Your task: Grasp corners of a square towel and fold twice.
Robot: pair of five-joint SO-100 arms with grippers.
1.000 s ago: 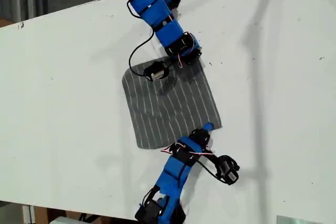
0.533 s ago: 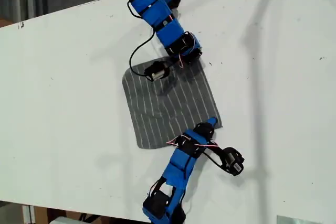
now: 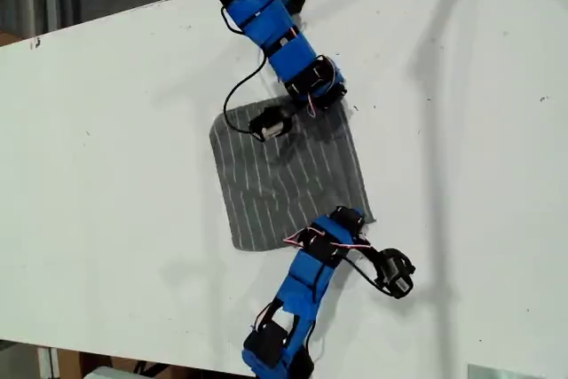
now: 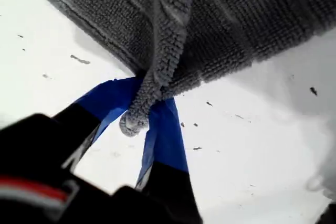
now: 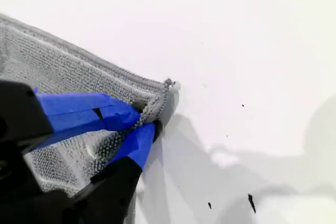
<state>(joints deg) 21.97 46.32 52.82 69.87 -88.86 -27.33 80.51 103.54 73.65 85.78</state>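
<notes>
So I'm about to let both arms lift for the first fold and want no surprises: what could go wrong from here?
My first gripper pinches only a thin bunched bit of the towel, so it might slip out on the lift. My second gripper holds a corner right at the hem; that bite looks shallow too. If one lets go, the fold would probably land skewed on the table.

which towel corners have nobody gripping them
The two corners on the exterior view's left, upper and lower, lie flat and free on the table; a gripper pinches each corner on that view's right.
</notes>
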